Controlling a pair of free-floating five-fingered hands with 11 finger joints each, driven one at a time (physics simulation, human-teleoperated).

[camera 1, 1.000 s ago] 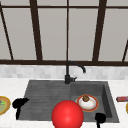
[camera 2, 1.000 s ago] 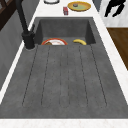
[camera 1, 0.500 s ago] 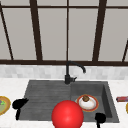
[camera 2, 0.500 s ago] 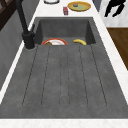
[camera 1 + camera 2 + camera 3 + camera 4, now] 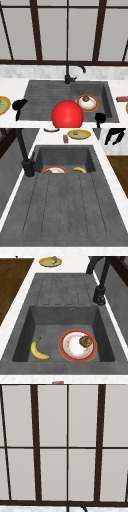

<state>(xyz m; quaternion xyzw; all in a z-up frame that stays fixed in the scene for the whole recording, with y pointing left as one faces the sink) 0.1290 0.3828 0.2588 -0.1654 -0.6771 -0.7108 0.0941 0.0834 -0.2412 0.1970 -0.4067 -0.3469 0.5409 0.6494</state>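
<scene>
Right hand (image 5: 100,117) fingers unclear | plate (image 5: 87,102) just behind it, apart | left hand (image 5: 19,105) idle

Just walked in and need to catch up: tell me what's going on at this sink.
Both black hands hover at the sink's front edge, holding nothing: the left hand by the draining board, the right hand before the basin. In the basin lie a banana and a red-rimmed plate bearing a brown muffin. A red ball shows in front.

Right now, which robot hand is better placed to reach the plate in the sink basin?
Probably the right robot hand: it hovers at the front rim, close beside the plate. The left robot hand hangs far off by the drainboard.
</scene>
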